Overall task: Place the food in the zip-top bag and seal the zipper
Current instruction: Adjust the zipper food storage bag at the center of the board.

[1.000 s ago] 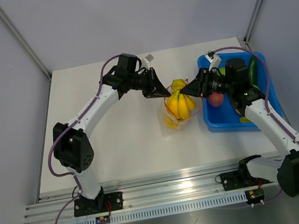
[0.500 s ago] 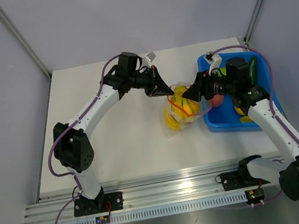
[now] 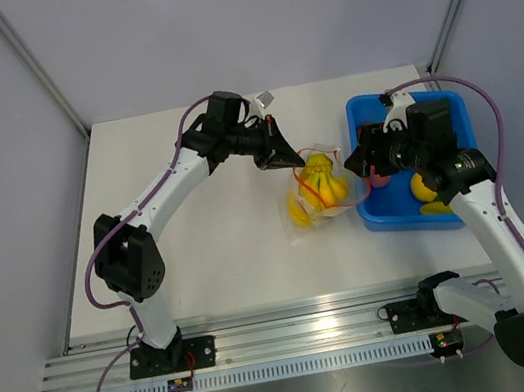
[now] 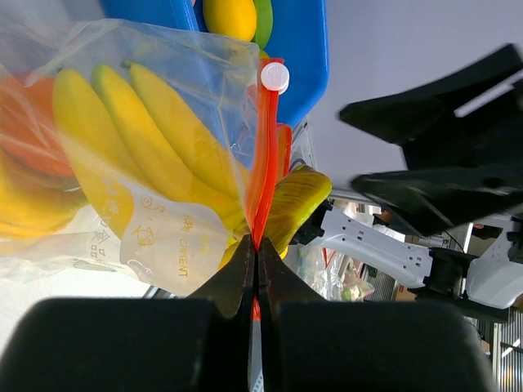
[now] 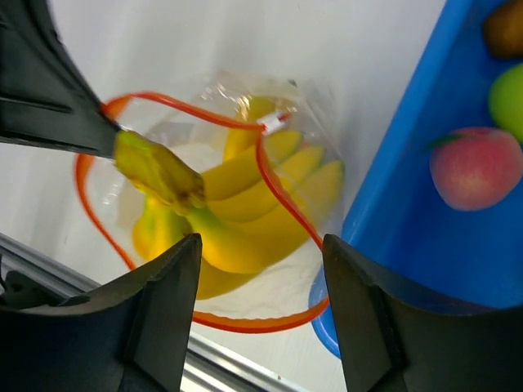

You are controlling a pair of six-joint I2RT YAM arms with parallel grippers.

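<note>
Since a second ago the right gripper (image 3: 350, 162) has pulled back from the bag's mouth and now hangs over the middle of the blue bin's left edge, just apart from the bag. The left gripper (image 3: 288, 159) has stayed where it was, pinching the bag's far edge.

From above, the zip-top bag (image 3: 317, 209) sits on the table just left of the bin, with the bananas (image 3: 323, 183) yellow inside it.

The left wrist camera shows what that view hides. Its two dark fingers are pressed flat together on the orange-red zipper (image 4: 263, 163), and a white slider (image 4: 274, 77) sits at the strip's upper end. One banana tip pokes out past the strip on the side facing the other arm.

The right wrist camera gives the opposite side. The zipper makes a wide open loop around the bananas, so the mouth is unsealed. This gripper's own fingers stand well apart with nothing between them. The peach (image 5: 476, 167) lies in the bin, not in the bag, near a green fruit (image 5: 508, 98).
</note>
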